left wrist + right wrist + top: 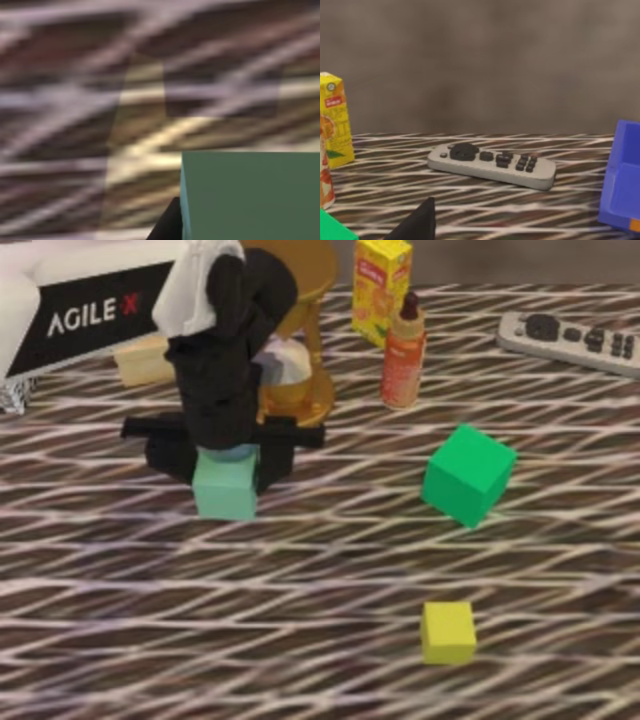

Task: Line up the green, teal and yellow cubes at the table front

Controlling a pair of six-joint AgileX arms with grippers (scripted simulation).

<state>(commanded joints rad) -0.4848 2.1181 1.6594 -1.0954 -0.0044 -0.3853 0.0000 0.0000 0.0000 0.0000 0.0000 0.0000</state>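
My left gripper [226, 462] stands at the table's left middle, shut on the pale teal cube [226, 490]. In the left wrist view the teal cube [250, 195] fills the near corner, and one dark fingertip [170, 222] lies flush against its side. The large green cube [468, 473] rests tilted at the right middle. Nearer the front lies the small yellow cube [448, 632]. My right arm is out of the top view. Its gripper [425, 222] shows only as a dark tip, close to a corner of the green cube [332, 227].
Behind the left arm stand a golden stand [305, 390] and a tan block [145, 360]. A yellow carton [381, 288], an orange bottle [403, 355] and a grey remote [570, 338] sit at the back. A blue bin [622, 180] lies to the right of the remote [492, 165].
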